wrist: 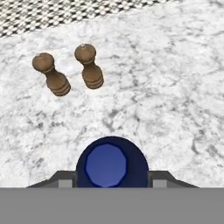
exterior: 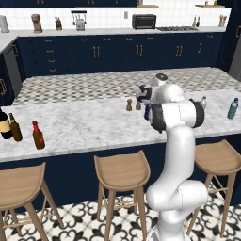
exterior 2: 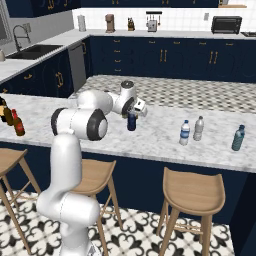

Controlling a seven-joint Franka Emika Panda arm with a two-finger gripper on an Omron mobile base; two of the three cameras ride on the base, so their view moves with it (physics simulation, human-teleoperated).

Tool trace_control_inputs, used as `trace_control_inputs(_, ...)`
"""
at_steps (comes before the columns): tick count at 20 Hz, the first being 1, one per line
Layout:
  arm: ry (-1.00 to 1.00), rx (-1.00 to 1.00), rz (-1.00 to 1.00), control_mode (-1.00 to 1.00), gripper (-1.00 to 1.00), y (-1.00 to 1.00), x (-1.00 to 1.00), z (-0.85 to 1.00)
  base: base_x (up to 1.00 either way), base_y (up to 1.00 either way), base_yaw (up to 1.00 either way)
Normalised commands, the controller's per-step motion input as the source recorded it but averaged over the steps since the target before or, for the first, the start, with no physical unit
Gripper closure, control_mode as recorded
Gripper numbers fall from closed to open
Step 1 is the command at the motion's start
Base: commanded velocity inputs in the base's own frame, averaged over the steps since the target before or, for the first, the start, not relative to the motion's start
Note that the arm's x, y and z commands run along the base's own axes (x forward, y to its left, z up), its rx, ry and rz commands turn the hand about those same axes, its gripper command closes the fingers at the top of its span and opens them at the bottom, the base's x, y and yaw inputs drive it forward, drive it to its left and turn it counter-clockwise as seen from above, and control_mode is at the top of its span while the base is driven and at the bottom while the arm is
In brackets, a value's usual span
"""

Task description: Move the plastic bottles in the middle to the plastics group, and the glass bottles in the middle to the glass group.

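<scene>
The dark navy bottle [wrist: 111, 162] stands between my gripper's [wrist: 112, 183] two fingertips, which press on its sides; seen from the right base it [exterior 2: 131, 121] is on the marble counter under the hand [exterior 2: 134, 107]. The clear water bottle with blue label [exterior 2: 185, 132] stands to the left of the greyish clear bottle [exterior 2: 199, 128], with the teal-blue bottle [exterior 2: 238, 138] farther right. At the counter's left end the reddish-brown red-capped bottle [exterior: 37, 135] stands next to the amber bottle [exterior: 15, 127] and the dark wine bottle [exterior: 4, 123].
Two brown wooden grinders [wrist: 51, 74] [wrist: 89, 65] stand just beyond the navy bottle. Wooden stools [exterior: 121, 172] line the counter's near edge. The counter [exterior: 84, 120] is wide open marble between the groups.
</scene>
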Motion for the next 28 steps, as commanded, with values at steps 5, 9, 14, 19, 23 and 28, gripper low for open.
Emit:
trace_control_inputs(5, 0.0, 0.06, -0.11, -1.0, 1.0, -0.88, 0.0, -0.05, 0.0, 0.0, 0.0)
trace_control_inputs(9, 0.0, 0.0, -0.07, -1.0, 1.0, -0.48, 0.0, -0.02, 0.0, 0.0, 0.0)
trace_control_inputs(14, 0.0, -0.01, -0.06, -1.0, 1.0, -0.33, -0.07, -0.02, 0.0, 0.0, 0.0)
trace_control_inputs(19, 0.0, -0.05, -0.08, -1.0, 1.0, -0.3, 0.0, -0.13, 0.0, 0.0, 0.0)
trace_control_inputs(23, 0.0, -0.03, -0.13, -1.0, 1.0, -0.48, 0.0, 0.0, 0.0, 0.0, 0.0)
trace_control_inputs(28, 0.02, 0.0, -0.15, -1.0, 1.0, -0.6, 0.0, 0.0, 0.0, 0.0, 0.0)
